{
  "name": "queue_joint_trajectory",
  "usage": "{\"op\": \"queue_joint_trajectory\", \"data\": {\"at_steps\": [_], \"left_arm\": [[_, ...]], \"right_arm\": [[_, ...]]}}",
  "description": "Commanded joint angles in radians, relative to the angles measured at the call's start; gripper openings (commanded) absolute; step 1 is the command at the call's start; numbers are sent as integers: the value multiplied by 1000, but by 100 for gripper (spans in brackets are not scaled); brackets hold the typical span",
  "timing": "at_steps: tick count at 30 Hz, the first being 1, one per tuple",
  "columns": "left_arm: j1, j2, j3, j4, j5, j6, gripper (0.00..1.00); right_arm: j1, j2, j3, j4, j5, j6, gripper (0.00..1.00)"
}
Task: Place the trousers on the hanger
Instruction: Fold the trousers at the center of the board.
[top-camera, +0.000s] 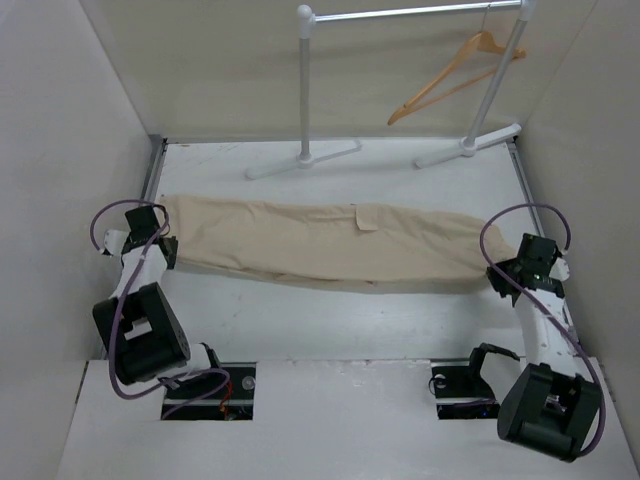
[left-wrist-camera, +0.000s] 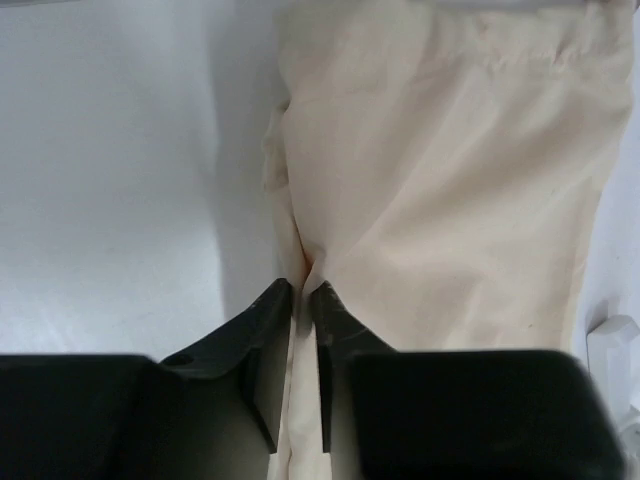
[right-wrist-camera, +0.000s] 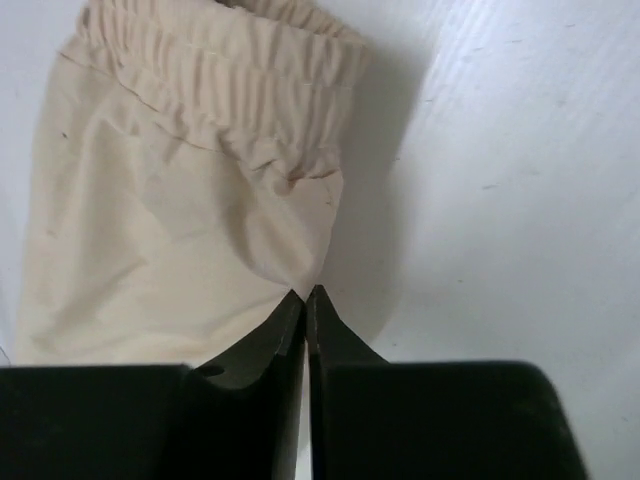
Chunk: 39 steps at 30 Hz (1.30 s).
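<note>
Across the smooth white table (top-camera: 330, 320), seen from above, the trousers (top-camera: 320, 245) lie flat as a long, wrinkled beige band. The left gripper (top-camera: 165, 245) is at one end and the right gripper (top-camera: 497, 275) at the other. The light-wood triangular hanger (top-camera: 455, 75) hangs from the white tubular rail (top-camera: 400, 12) behind. At the left wrist, dark wedge-shaped fingers (left-wrist-camera: 340, 330) pinch a soft fold of cloth in a narrow gap. At the right wrist, the fingers (right-wrist-camera: 265, 345) are almost touching and nip a fabric corner below the gathered elastic waistband (right-wrist-camera: 230, 70).

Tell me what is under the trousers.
The trousers lie on the white table; bare tabletop shows all around them. Anything directly beneath the cloth is covered. The hanger hangs on the rail behind.
</note>
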Motion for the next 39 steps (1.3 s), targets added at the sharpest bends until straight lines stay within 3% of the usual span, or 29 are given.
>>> {"op": "queue_joint_trajectory", "data": {"at_steps": [1, 5, 7, 10, 13, 16, 19, 22, 28, 33, 39], "left_arm": [[-4, -95, -37, -107, -101, 43, 22], [-28, -214, 11, -177, -119, 91, 45], [-68, -259, 74, -220, -144, 112, 49], [-165, -284, 131, -228, -159, 133, 49], [-299, -210, 157, -170, -99, 126, 39], [-427, -79, 176, -55, -29, 114, 31], [-479, 52, 202, 46, 66, 103, 28], [-470, 129, 213, 101, 93, 102, 27], [-414, 169, 121, 128, 82, 99, 27], [-360, 107, -40, 141, 30, 68, 28], [-312, 29, -99, 120, -19, 68, 29]], "right_arm": [[-12, -34, 13, -69, 25, -18, 21], [49, -41, 102, -112, 81, -46, 63], [71, -63, 165, -160, 108, -74, 70], [126, -100, 223, -184, 177, -91, 72], [229, -95, 257, -154, 194, -109, 57], [421, 24, 277, -56, 107, -127, 19], [563, 205, 327, 54, 7, -114, 8], [657, 397, 430, 124, -21, -97, 7], [669, 721, 626, 151, -28, -36, 7], [623, 871, 725, 167, -51, 93, 7], [626, 988, 818, 122, -22, 216, 8]]}}
